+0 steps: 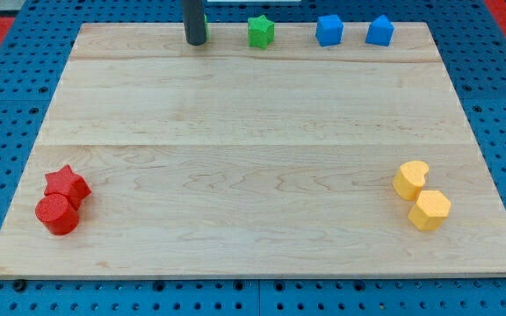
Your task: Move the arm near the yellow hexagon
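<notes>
Yellow hexagon (430,210) sits near the wooden worktop's (253,132) right edge toward the view's bottom, touching a yellow heart (410,179) above it. My tip (197,41) rests at the view's top, left of the green block (261,32), well apart from the hexagon. I carry no jaws, only a rod.

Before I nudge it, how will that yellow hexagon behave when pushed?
The yellow hexagon lies flat and squat on the smooth wooden board, so it should slide, not tip. Its flat sides may make it turn under an off-centre push. It touches the yellow heart, which would likely shift too. My tip is far away.
</notes>
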